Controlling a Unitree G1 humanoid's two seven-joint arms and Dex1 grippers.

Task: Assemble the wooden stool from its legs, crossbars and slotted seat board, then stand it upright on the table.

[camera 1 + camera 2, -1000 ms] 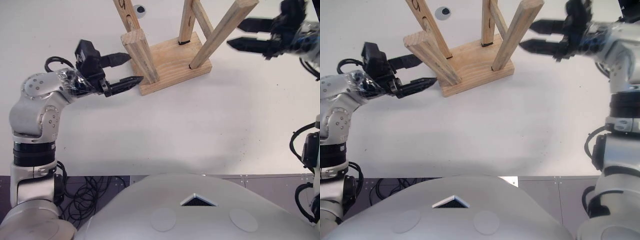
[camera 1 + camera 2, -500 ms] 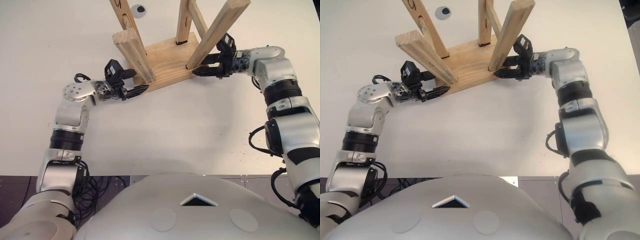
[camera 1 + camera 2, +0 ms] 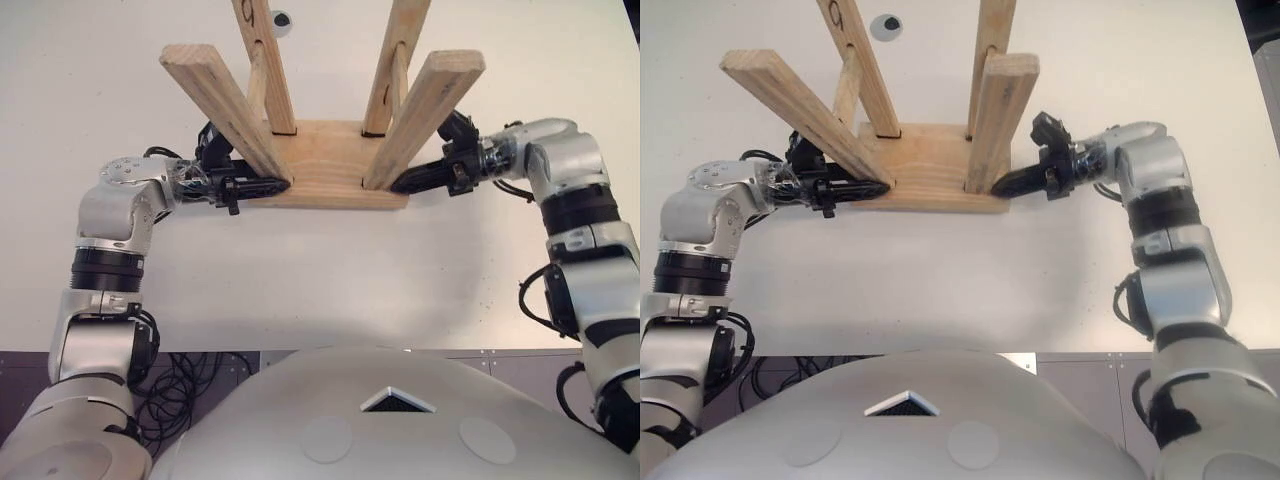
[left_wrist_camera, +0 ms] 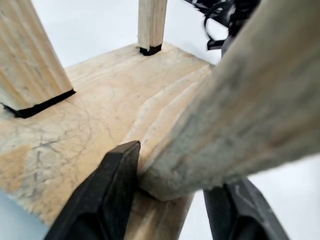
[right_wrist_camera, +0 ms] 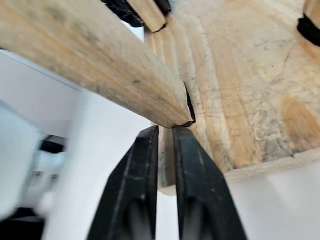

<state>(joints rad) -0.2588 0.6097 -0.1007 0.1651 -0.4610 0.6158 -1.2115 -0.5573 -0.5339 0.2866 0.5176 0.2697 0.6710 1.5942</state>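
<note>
Rotation is the main change: the pale slotted wooden seat board, skewed half a second ago, now lies square on the white surface between both tools, legs pointing up. So I judge that only turning it upright remains. The left tool is spread around the base of the near slanted wooden leg. The right tool, its fingers almost pressed together, touches the board's end in front of it; I cannot tell whether it nips wood. The rear legs are cut off at their tops, and the crossbars are mostly hidden.

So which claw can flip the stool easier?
Probably left: the left claw straddles a leg at its base, ready to grip. The right claw is pinched shut beside the seat board edge.
</note>
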